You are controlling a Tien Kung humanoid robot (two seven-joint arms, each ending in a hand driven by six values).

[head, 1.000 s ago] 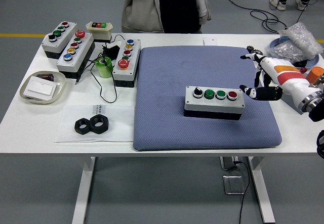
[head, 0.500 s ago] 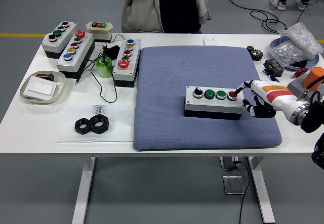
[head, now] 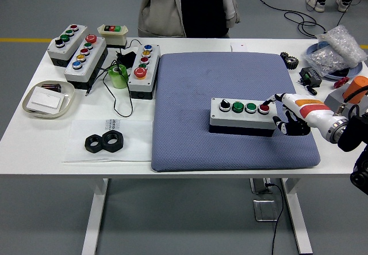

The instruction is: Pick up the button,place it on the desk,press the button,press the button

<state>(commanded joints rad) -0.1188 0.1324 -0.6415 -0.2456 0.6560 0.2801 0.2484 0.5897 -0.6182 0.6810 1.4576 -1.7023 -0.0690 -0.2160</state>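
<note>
We see that the right hand (head: pixel 290 115) has swung in from the right side of the surface (head: pixel 34 134), where a second ago it hung well clear of the button box (head: pixel 243 115), and now has its extended index fingertip on or just over the red button (head: pixel 264 108) at the box's right end. It holds nothing: one finger points out, the other fingers (head: pixel 293 127) are curled loosely beneath the palm. Compared with half a second ago the hand has barely shifted, which we take to mean the press is either in progress or just landing; we cannot tell from here whether the button is actually pushed down. The box itself has not moved and sits upright on the blue mat (head: pixel 190 128), right of centre, so we judge the pick-and-place part done and a pressing step under way. The left hand is out of view. A person (head: pixel 187 4) stands at the far edge, hands not visible.
</note>
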